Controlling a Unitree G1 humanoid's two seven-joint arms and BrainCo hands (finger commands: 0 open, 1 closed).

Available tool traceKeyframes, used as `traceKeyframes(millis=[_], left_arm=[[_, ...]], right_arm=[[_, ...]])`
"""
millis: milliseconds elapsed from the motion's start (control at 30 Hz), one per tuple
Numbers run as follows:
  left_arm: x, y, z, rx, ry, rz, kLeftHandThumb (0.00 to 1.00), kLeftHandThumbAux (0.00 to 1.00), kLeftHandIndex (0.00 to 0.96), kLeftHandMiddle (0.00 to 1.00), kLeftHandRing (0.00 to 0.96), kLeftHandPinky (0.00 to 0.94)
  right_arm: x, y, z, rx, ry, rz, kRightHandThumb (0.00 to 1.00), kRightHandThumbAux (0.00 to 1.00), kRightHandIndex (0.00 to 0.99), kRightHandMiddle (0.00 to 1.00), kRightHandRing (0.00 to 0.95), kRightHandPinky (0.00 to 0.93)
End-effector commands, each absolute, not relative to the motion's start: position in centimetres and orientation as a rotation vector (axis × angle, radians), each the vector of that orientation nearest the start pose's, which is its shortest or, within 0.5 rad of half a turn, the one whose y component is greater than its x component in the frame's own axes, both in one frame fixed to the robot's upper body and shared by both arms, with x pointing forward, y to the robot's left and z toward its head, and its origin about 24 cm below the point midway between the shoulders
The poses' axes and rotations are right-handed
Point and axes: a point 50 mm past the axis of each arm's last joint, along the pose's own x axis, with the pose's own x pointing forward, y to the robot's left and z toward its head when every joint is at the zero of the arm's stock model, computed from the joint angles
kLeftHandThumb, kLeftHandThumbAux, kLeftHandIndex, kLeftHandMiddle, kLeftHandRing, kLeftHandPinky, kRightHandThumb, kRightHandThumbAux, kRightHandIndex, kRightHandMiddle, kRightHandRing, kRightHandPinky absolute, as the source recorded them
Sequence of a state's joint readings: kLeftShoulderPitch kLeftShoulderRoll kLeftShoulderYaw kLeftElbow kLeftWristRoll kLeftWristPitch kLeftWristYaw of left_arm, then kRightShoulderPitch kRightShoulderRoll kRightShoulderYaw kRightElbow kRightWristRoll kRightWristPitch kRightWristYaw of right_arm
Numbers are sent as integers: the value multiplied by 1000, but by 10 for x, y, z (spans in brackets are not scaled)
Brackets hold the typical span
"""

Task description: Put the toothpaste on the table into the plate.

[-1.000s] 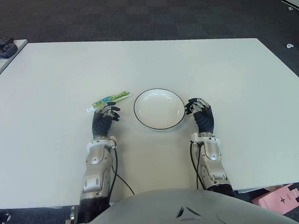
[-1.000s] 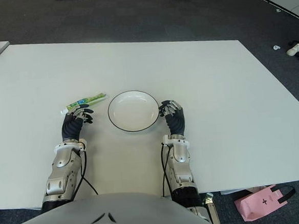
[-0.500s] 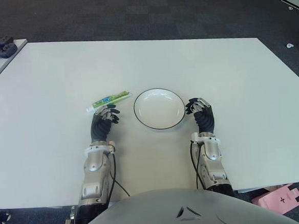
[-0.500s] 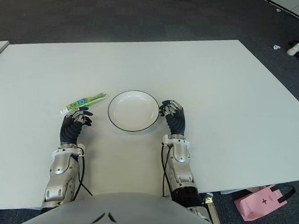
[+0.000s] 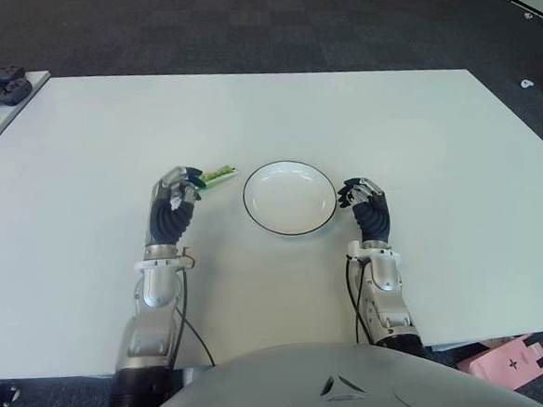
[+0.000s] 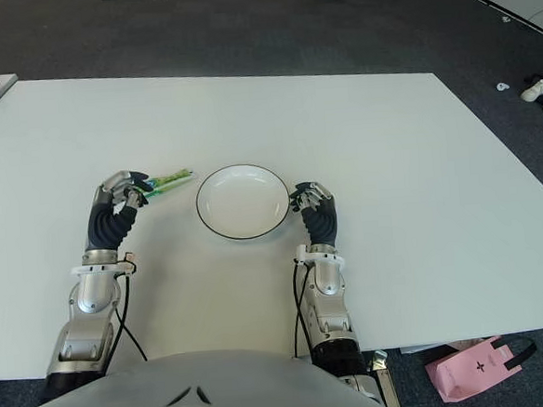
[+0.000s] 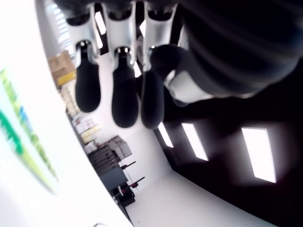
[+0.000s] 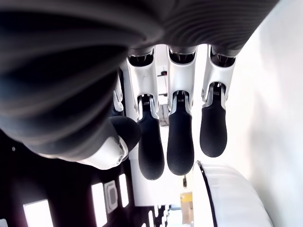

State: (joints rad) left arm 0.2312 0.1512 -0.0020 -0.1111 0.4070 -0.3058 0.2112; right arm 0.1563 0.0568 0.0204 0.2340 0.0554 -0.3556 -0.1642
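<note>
Two hands on the white table point(image 5: 386, 112). Left hand point(image 5: 172, 205) over the toothpaste point(image 5: 215, 176) tail end, fingers curled; grip cannot be confirmed. Tube lies left of the plate point(image 5: 289, 197). Right hand point(image 5: 365, 204) beside the plate's right rim, fingers loosely curled, empty.

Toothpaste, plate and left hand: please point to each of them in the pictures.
toothpaste point(image 5: 217, 176), left eye view, on the green tube body clear of the fingers.
plate point(image 5: 286, 164), left eye view, on its far dark rim.
left hand point(image 5: 172, 203), left eye view, on the middle of the hand.
</note>
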Motion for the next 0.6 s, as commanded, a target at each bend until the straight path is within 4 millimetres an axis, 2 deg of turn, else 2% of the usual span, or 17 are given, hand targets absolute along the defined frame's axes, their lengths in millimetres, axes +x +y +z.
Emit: traceKeyframes(millis=[33, 200, 233, 267, 367, 400, 467, 533, 567, 600], left_arm=[[207, 184, 58, 660, -300, 135, 827, 687, 376, 525, 640, 613], [211, 185, 63, 745, -323, 140, 829, 685, 379, 534, 643, 593], [213, 185, 66, 762, -318, 138, 829, 684, 382, 527, 622, 566], [215, 185, 68, 774, -314, 137, 830, 680, 403, 500, 540, 482], [217, 187, 70, 797, -303, 131, 832, 674, 428, 467, 433, 369], [220, 191, 71, 837, -294, 115, 832, 673, 430, 463, 420, 354], [224, 195, 72, 883, -281, 98, 754, 686, 423, 384, 349, 304], [227, 198, 72, 932, -268, 90, 728, 690, 421, 357, 325, 286], [229, 200, 72, 962, -261, 87, 688, 560, 362, 318, 295, 274], [230, 201, 71, 992, -254, 84, 674, 513, 341, 303, 284, 269]], right_arm=[[181, -146, -52, 144, 258, -268, 705, 728, 431, 566, 569, 569], [181, -145, -52, 144, 264, -278, 705, 729, 431, 566, 566, 565], [181, -145, -52, 142, 262, -280, 705, 728, 431, 566, 566, 567], [181, -145, -52, 141, 261, -281, 705, 728, 431, 567, 567, 569], [181, -145, -52, 140, 260, -283, 705, 728, 431, 568, 569, 571], [181, -144, -52, 140, 260, -284, 705, 728, 431, 568, 569, 572], [181, -144, -52, 139, 259, -286, 704, 728, 431, 569, 570, 571], [181, -144, -52, 135, 259, -287, 704, 728, 431, 570, 570, 571], [181, -144, -52, 133, 259, -288, 704, 728, 431, 569, 570, 569], [181, -144, -52, 130, 259, -289, 704, 728, 431, 569, 570, 568]])
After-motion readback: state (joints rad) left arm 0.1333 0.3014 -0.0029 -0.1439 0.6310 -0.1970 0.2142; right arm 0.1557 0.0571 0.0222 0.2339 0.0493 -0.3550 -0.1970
